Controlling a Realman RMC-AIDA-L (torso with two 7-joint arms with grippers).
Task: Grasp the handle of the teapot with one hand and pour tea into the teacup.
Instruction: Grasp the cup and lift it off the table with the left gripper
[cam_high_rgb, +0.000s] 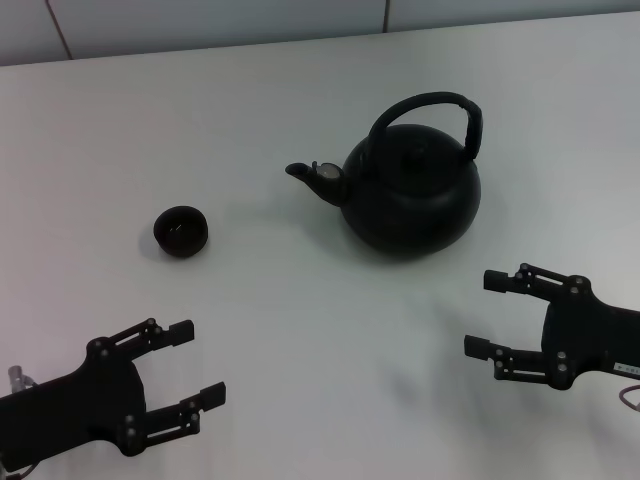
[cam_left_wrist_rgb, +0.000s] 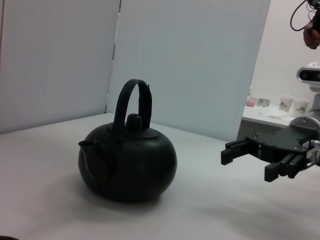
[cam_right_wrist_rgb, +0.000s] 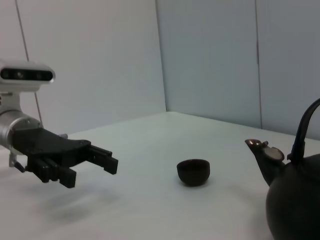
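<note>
The black teapot (cam_high_rgb: 411, 196) stands upright on the white table, spout pointing left, its arched handle (cam_high_rgb: 430, 109) raised over the lid. It also shows in the left wrist view (cam_left_wrist_rgb: 127, 165) and partly in the right wrist view (cam_right_wrist_rgb: 295, 200). The small black teacup (cam_high_rgb: 180, 231) sits to the teapot's left, also in the right wrist view (cam_right_wrist_rgb: 194, 172). My right gripper (cam_high_rgb: 492, 315) is open and empty, low to the teapot's right front, apart from it. My left gripper (cam_high_rgb: 198, 362) is open and empty near the front left, below the teacup.
The white table (cam_high_rgb: 300, 300) runs back to a pale wall (cam_high_rgb: 200, 20). In the left wrist view a side counter (cam_left_wrist_rgb: 280, 112) with cups stands beyond the right gripper (cam_left_wrist_rgb: 255, 160). The left gripper shows in the right wrist view (cam_right_wrist_rgb: 92, 165).
</note>
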